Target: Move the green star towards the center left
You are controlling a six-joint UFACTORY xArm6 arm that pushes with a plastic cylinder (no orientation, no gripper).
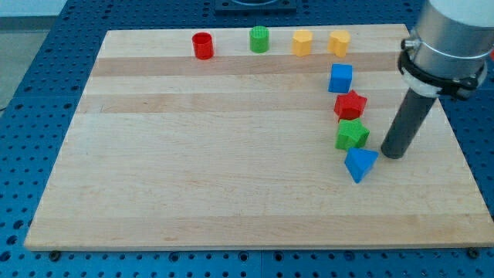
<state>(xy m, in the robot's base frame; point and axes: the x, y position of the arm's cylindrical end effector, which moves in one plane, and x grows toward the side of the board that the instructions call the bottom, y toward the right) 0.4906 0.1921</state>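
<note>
The rod's tip rests on the wooden board just to the view's right of the green star, close beside it, holding nothing. The star sits in a column at the view's right: blue cube on top, red star below it, then the green star, with the blue triangle underneath. Along the top edge stand a red cylinder, green cylinder and two yellow blocks.
</note>
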